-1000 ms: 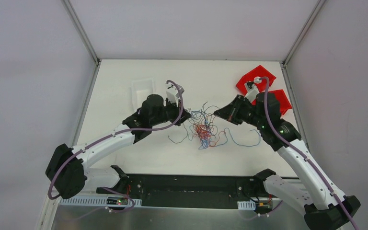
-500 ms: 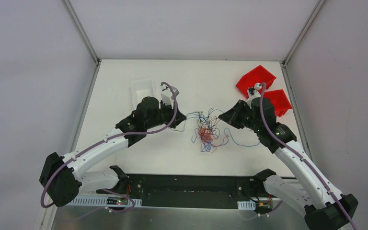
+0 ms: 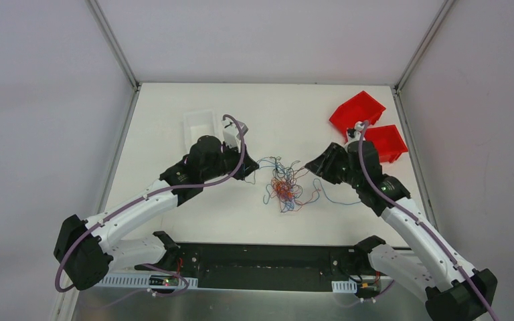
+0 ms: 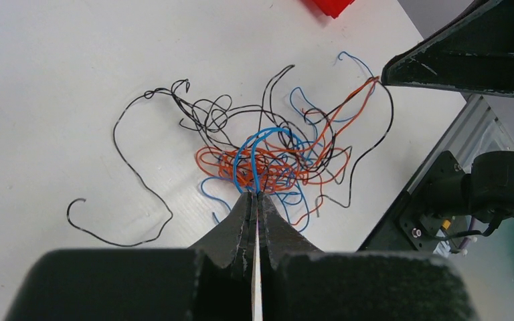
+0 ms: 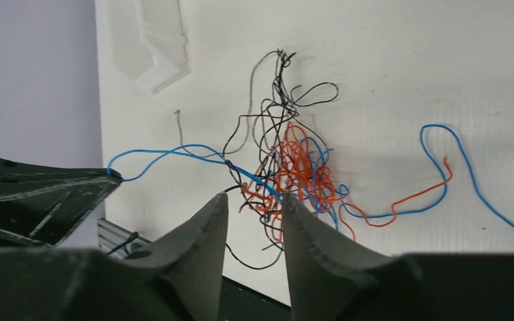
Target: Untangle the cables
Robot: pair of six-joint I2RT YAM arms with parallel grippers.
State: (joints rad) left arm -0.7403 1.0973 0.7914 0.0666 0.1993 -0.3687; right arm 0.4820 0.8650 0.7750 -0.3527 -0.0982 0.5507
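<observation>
Cables [image 3: 284,187] lie bunched at the centre of the top view. Left gripper [image 4: 255,195] pinches one blue strand [image 5: 167,152], probably to draw it out; right gripper [image 5: 254,199] stands spread, holding nothing.

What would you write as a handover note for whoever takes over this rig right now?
Left gripper: shut on a blue cable that runs out of the bunch.
Right gripper: jaws apart next to the bunch, gripping nothing that I can see.
Cables: one knotted bunch of blue, orange and black wires in the middle of the table, with a few strands trailing outward.
Done: none looks fully separated.
Left: draw the strands out one by one until none cross.
</observation>
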